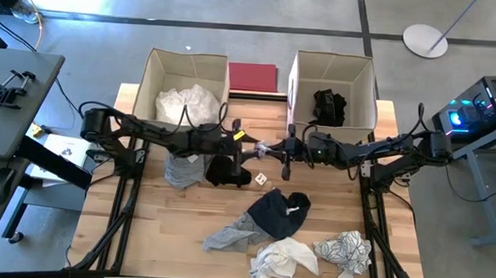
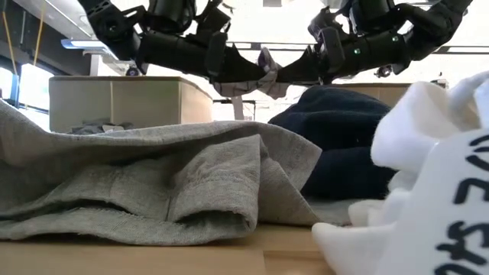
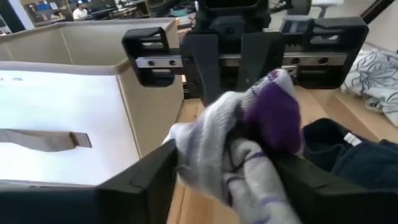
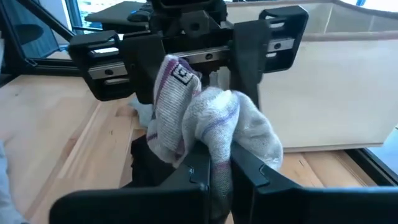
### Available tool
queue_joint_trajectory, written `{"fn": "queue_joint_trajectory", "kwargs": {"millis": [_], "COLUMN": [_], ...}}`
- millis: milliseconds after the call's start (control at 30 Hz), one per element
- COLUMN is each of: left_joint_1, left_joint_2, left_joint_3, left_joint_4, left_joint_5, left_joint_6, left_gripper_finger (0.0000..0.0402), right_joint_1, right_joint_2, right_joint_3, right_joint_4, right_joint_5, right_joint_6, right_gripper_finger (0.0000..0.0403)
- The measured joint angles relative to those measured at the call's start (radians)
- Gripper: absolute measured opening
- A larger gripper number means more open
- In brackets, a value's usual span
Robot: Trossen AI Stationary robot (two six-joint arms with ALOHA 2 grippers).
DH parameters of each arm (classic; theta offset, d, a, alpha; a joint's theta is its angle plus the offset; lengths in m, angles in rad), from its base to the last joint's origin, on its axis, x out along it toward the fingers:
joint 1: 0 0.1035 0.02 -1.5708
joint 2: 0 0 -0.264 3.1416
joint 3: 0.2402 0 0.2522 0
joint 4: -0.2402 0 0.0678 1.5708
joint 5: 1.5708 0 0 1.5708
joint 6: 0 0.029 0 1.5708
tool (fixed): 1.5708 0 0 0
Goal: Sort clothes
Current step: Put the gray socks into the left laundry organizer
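Observation:
A small grey-white sock (image 1: pixel 263 147) with purple stripes and a purple toe hangs in the air between my two grippers, above the table's middle. My left gripper (image 1: pixel 251 148) and my right gripper (image 1: pixel 275 149) face each other, and only the right one is shut on the sock; the left one is still closing on it. The low view shows the sock (image 2: pixel 267 72) high above the table. On the table near the front lie a dark navy garment (image 1: pixel 280 213), a grey one (image 1: pixel 234 234), a white one (image 1: pixel 284 260) and a black-and-white patterned one (image 1: pixel 346 250). A grey garment (image 1: pixel 183 168) and a black one (image 1: pixel 228 170) lie below my left arm. My left gripper has the bunched grey part of the sock (image 3: pixel 205 155) between its two fingers (image 3: pixel 146 180), not yet gripped; they stand fairly wide apart. It comes level from the table's left. The sock is lifted clear of the table. My right gripper pinches the sock's folded grey part (image 4: pixel 217 134) between its two close-set fingers (image 4: pixel 198 180). It comes level from the table's right. The purple-edged cuff (image 4: pixel 174 74) sticks up beyond the fingers, clear of the table.
Two beige fabric boxes stand at the far edge. The left box (image 1: pixel 153 74) holds white clothes (image 1: pixel 186 106); the right box (image 1: pixel 298 78) holds a black garment (image 1: pixel 328 107). A dark red mat (image 1: pixel 253 77) lies between them.

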Motion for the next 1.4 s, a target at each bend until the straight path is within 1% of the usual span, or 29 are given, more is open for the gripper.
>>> {"fn": "queue_joint_trajectory", "kwargs": {"millis": [133,200,233,267,333,400,433,500,600,700,767,833,900,933,967,1000,1033,1067,1100,1167,1200,1233,1267,1333,1400], "left_joint_1": [0.001,0.001,0.002,0.001,-0.004,-0.012,-0.015,-0.023,-0.033,-0.035,-0.035,-0.028,-0.006,0.012,0.038,0.069,0.104,0.146,0.193,0.296,0.347,0.393,0.430,0.488,0.528], "left_joint_2": [0.004,0.004,0.004,0.002,-0.019,-0.068,-0.105,-0.190,-0.334,-0.465,-0.543,-0.612,-0.660,-0.680,-0.698,-0.711,-0.717,-0.718,-0.711,-0.679,-0.658,-0.635,-0.612,-0.567,-0.524], "left_joint_3": [0.010,0.010,0.010,0.010,0.010,0.010,0.010,0.011,0.014,0.014,0.013,0.013,0.013,0.016,0.028,0.049,0.075,0.105,0.135,0.196,0.220,0.241,0.257,0.265,0.259], "left_joint_4": [-0.021,-0.025,-0.026,-0.026,-0.036,-0.060,-0.076,-0.122,-0.192,-0.254,-0.297,-0.352,-0.407,-0.452,-0.538,-0.642,-0.753,-0.871,-0.988,-1.194,-1.274,-1.340,-1.388,-1.440,-1.460], "left_joint_5": [0.032,0.041,0.042,0.042,0.041,0.040,0.037,0.005,-0.102,-0.240,-0.379,-0.551,-0.733,-0.803,-0.849,-0.865,-0.862,-0.836,-0.781,-0.618,-0.533,-0.466,-0.423,-0.397,-0.403], "left_joint_6": [0.045,0.064,0.067,0.064,0.028,0.008,0.010,0.040,0.109,0.186,0.221,0.243,0.224,0.197,0.162,0.117,0.051,-0.029,-0.112,-0.247,-0.290,-0.315,-0.331,-0.339,-0.324], "left_gripper_finger": [0.0089,0.0038,0.0021,0.0013,0.0017,0.0018,0.0014,0.0006,0.0005,0.0004,0.0003,0.0002,0.0001,0.0001,0.0001,0.0001,0.0001,0.0001,0.0001,0.0001,0.0001,0.0001,0.0001,0.0003,0.0014], "right_joint_1": [0.000,0.000,0.000,0.000,-0.002,-0.001,-0.001,-0.002,-0.003,-0.006,-0.006,-0.006,-0.006,-0.006,-0.006,-0.006,-0.006,-0.006,-0.006,-0.006,-0.006,-0.006,-0.006,-0.006,-0.006], "right_joint_2": [0.000,0.000,0.000,0.000,-0.010,-0.039,-0.054,-0.085,-0.123,-0.140,-0.138,-0.138,-0.138,-0.138,-0.138,-0.138,-0.138,-0.138,-0.138,-0.138,-0.138,-0.138,-0.137,-0.137,-0.137], "right_joint_3": [-0.001,-0.001,-0.001,-0.001,0.000,0.002,0.002,0.002,0.001,0.001,0.001,0.001,0.001,0.001,0.001,0.001,0.001,0.001,0.001,0.001,0.001,0.001,0.001,0.001,0.001], "right_joint_4": [-0.015,-0.024,-0.025,-0.025,-0.032,-0.063,-0.071,-0.094,-0.108,-0.108,-0.111,-0.110,-0.116,-0.116,-0.113,-0.108,-0.103,-0.101,-0.096,-0.078,-0.076,-0.074,-0.071,-0.060,-0.057], "right_joint_5": [0.000,0.000,0.000,-0.001,-0.009,-0.008,0.005,0.077,0.205,0.273,0.297,0.298,0.298,0.298,0.298,0.298,0.298,0.298,0.298,0.297,0.297,0.297,0.297,0.297,0.297], "right_joint_6": [-0.005,-0.006,-0.006,-0.007,-0.026,-0.077,-0.099,-0.112,-0.140,-0.166,-0.181,-0.185,-0.183,-0.183,-0.184,-0.184,-0.183,-0.183,-0.183,-0.183,-0.180,-0.170,-0.157,-0.136,-0.116], "right_gripper_finger": [0.0019,0.0038,0.0052,0.0067,0.0103,0.0135,0.0150,0.0172,0.0186,0.0188,0.0188,0.0188,0.0188,0.0188,0.0188,0.0188,0.0188,0.0188,0.0188,0.0188,0.0188,0.0188,0.0188,0.0188,0.0188]}}
